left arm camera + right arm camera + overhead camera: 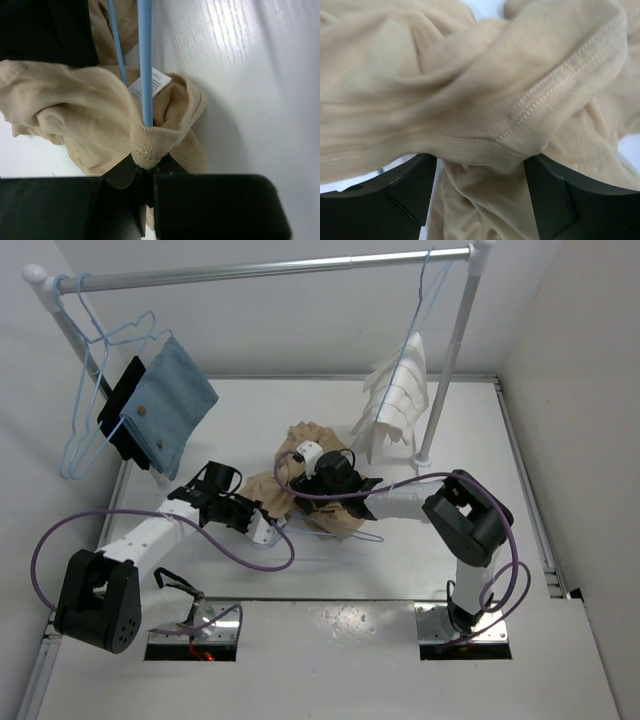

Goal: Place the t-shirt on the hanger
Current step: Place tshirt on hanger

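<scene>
Crumpled on the white table (pixel 420 570), between both arms: a limp tan fabric t-shirt (pixel 268 492). Left claw (pixel 148 167) pinched almost fully closed on its ribbed collar, right at the entry of a thin pale-blue wire hanger (pixel 145 60) into the neck, beside a white care label (pixel 150 82). Part of that hanger buried under cloth, its outline hard to follow. Right claw (pixel 480 162) spread wide, a stitched fold draped across the gap; any pressure from the fingers impossible to judge.

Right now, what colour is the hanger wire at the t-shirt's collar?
Pale blue. The hanger shows best in the left wrist view, against the tan t-shirt.
</scene>
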Controlling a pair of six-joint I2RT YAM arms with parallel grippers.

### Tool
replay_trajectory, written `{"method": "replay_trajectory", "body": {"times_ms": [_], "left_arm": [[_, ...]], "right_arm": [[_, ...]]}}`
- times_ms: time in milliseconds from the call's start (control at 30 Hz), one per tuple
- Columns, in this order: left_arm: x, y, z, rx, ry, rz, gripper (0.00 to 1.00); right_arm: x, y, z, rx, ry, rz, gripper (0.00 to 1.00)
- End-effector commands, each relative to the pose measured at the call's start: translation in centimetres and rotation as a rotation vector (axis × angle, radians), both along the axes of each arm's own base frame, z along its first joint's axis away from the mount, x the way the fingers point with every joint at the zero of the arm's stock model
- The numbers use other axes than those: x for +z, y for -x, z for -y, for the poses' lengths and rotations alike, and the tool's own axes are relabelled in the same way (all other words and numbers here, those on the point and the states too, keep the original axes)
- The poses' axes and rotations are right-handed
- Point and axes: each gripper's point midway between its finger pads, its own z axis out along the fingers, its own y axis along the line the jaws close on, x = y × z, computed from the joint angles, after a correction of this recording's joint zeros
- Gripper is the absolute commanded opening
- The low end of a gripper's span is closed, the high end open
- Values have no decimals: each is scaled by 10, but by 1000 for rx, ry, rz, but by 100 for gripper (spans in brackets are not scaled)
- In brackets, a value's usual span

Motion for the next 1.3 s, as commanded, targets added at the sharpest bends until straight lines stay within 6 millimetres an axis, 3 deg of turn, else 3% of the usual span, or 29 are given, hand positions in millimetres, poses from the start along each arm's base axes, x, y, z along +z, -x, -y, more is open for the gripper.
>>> {"method": "replay_trajectory", "body": {"times_ms": [0, 200, 233, 300, 367, 467, 600, 700, 833, 933, 967, 1100, 1267], "left_arm": [[16, -7, 5, 11, 49, 17, 0], [16, -9, 3, 20, 49, 18, 0], [16, -9, 3, 20, 49, 18, 0], [17, -9, 2, 30, 60, 9, 0], [16, -8, 2, 37, 63, 3, 0], [19, -11, 3, 44, 68, 5, 0], [20, -9, 4, 46, 77, -3, 0], [20, -8, 5, 48, 87, -12, 0], [25, -9, 5, 55, 95, 0, 0], [21, -7, 3, 60, 85, -6, 0], [22, -6, 5, 55, 92, -9, 0], [22, -6, 5, 62, 95, -15, 0], [26, -6, 5, 68, 102, -3, 0]], "right_arm": [[40, -10, -29, 54, -137, 85, 70], [50, -11, -34, 42, -191, 90, 70], [37, -17, -27, 1, -172, 74, 70], [37, -30, -30, -41, -163, 86, 70], [25, -40, -24, -106, -126, 79, 70], [36, -52, -30, -147, -191, 90, 66], [32, -60, -37, -174, -196, 61, 61], [23, -67, -27, -264, -162, 45, 58], [29, -74, -11, -358, -139, 73, 57], [28, -74, -3, -414, -133, 58, 70], [28, -75, -3, -452, -165, 38, 76], [36, -75, -23, -387, -262, 1, 78], [39, -81, -36, -342, -326, 11, 68]]}}
